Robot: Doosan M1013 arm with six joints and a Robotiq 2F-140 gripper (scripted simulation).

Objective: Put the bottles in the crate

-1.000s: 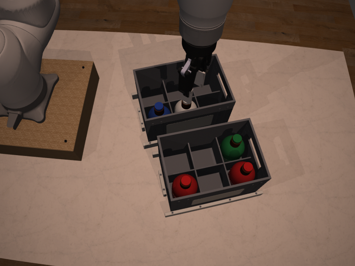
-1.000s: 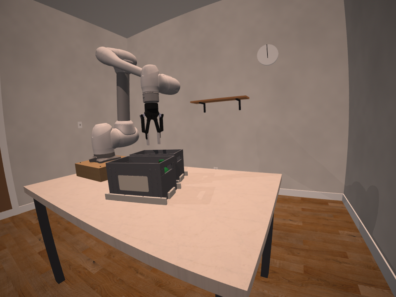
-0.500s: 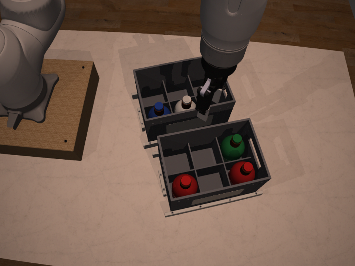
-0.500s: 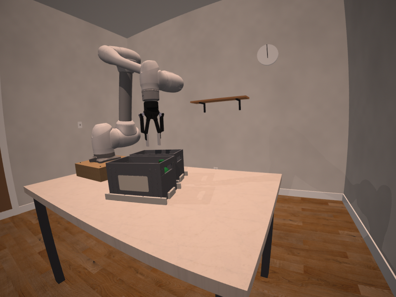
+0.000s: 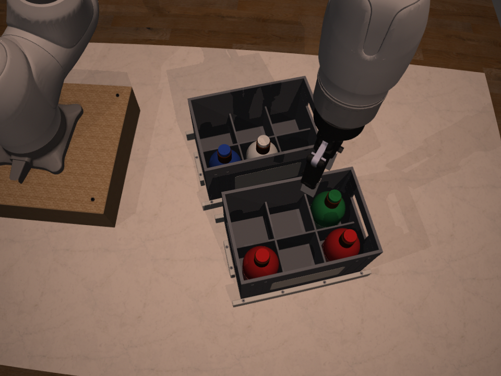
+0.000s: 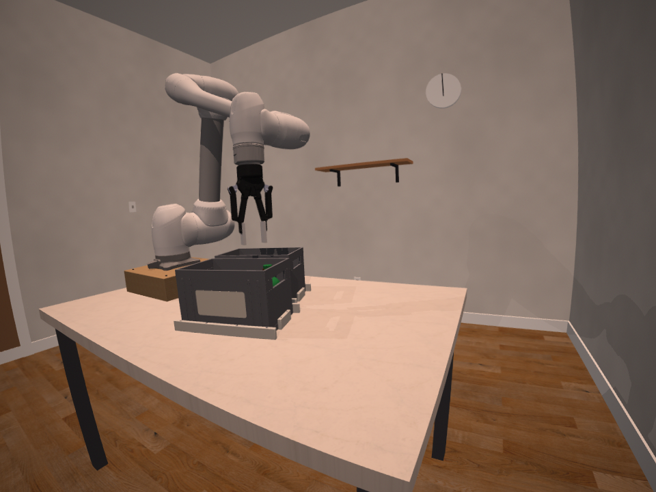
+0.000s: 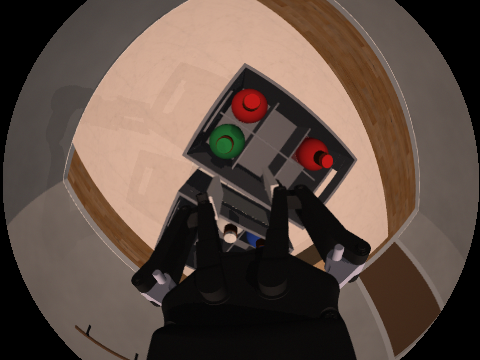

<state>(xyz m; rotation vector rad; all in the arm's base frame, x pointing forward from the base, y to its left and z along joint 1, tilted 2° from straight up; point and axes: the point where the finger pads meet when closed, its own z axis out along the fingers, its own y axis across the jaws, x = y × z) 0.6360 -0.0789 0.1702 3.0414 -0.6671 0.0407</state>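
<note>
Front crate [image 5: 250,289] [image 6: 257,296] [image 7: 287,102] is the ref. pt. It stands level on the table [image 5: 141,324] [image 6: 339,360] [image 7: 150,60] w/ 3 btls in its 6 slots, as the top view has it: green bottle [image 5: 327,208] [image 6: 275,280] [image 7: 226,142] in the back row, right slot; one red bottle [image 5: 342,244] [image 7: 249,107] in the front row, right slot; other red bottle [image 5: 261,262] [image 7: 312,154] in the front row, left slot. All 3 stand upright (caps up).

Back crate [image 5: 220,185] [image 6: 297,272] [image 7: 197,180] is just behind the front crate, also level. It has 2 btls, both in the row nearer the front crate: blue bottle [image 5: 224,155] [image 7: 253,239] left, white bottle [image 5: 262,151] [image 7: 230,233] middle, both upright.

Hand [image 5: 319,176] [image 6: 253,235] [image 7: 242,181] is up in the air over the back edge of the front crate, pointing down, fingertips higher than the rim. It's released, i.e. fingers part-way apart w/ nothing b/w them (no btl in its grasp). The green btl is near it in the top view, but lower.

Pale rails [image 5: 283,291] [image 6: 225,329] run along the foot of the front crate. Wooden block [image 5: 97,162] [image 6: 153,285], w/ the arm [image 5: 364,40] [image 6: 212,158] bolted on, sits well apart from the front crate, off to its left in the top view.
</note>
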